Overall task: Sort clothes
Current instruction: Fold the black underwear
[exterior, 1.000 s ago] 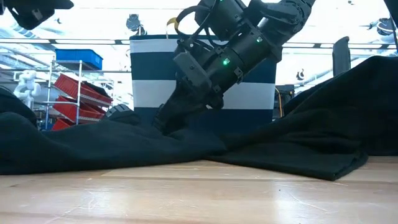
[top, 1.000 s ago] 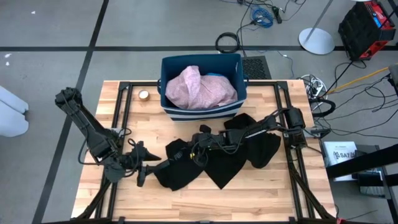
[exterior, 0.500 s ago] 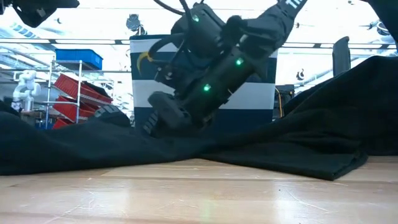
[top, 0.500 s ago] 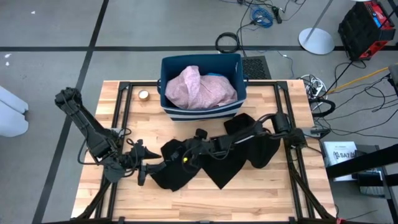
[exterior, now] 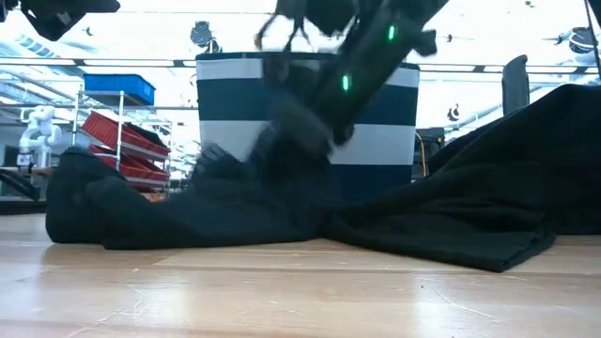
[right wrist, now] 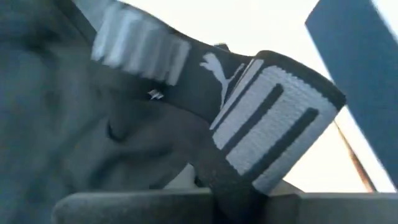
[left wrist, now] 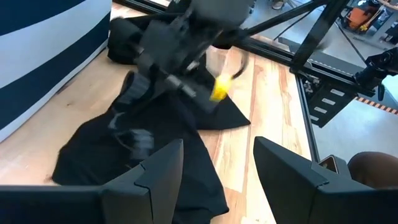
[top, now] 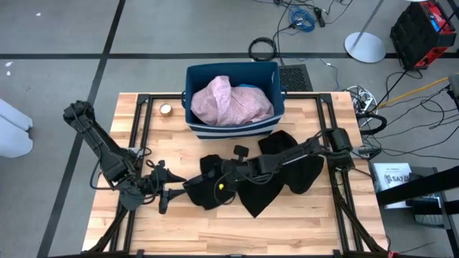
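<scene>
A black garment lies bunched on the table's middle; my right gripper is down on it and shut on its cloth. The right wrist view shows the garment's grey-and-white striped waistband close before the fingers. A second, bigger black garment lies spread to the right, under my right arm. A pale pink garment fills the dark blue bin. My left gripper waits open just left of the bunched garment. My right gripper holds the bunched black garment near its striped waistband, coming at it slanting down from the table's right. The fingers and the cloth hide the exact place of contact. The garment's raised part humps up under the gripper, and its left end rests on the table.
The bin with its white-striped base stands at the table's far middle, right behind the clothes. A small round object lies left of the bin. Bare wood runs along the near edge.
My right gripper has shut on the black garment's cloth. The garment is a little more bunched than before: its left and near parts have drawn in slightly toward the gripper.
</scene>
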Tool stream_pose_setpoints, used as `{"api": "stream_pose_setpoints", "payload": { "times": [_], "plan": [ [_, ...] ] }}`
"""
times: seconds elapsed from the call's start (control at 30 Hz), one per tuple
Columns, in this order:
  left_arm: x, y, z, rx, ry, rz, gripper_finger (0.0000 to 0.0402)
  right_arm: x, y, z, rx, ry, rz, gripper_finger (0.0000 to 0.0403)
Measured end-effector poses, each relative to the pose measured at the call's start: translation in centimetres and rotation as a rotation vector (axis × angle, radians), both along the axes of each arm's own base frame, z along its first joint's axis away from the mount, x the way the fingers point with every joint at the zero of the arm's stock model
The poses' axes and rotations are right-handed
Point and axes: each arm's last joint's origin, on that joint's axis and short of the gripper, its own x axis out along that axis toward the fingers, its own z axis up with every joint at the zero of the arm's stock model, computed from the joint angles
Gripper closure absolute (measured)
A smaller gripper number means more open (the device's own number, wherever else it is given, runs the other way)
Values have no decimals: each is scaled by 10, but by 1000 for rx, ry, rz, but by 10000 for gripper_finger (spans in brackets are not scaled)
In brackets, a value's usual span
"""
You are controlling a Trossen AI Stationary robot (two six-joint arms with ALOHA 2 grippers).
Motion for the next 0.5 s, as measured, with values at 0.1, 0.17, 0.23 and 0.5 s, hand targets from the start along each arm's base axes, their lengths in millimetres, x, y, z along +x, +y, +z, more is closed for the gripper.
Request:
{"api": "stream_pose_setpoints", "payload": {
  "times": [0.1,0.17,0.23,0.5],
  "plan": [
    [0,0,0,1,0,0,196,0,12,12,14,-68,29,400],
    [0,0,0,15,1,-6,196,2,21,16,25,-123,53,401],
    [0,0,0,18,1,-7,196,6,31,22,37,-177,75,401],
    [0,0,0,16,-3,-2,196,44,60,3,43,-223,133,402]
  ]
}}
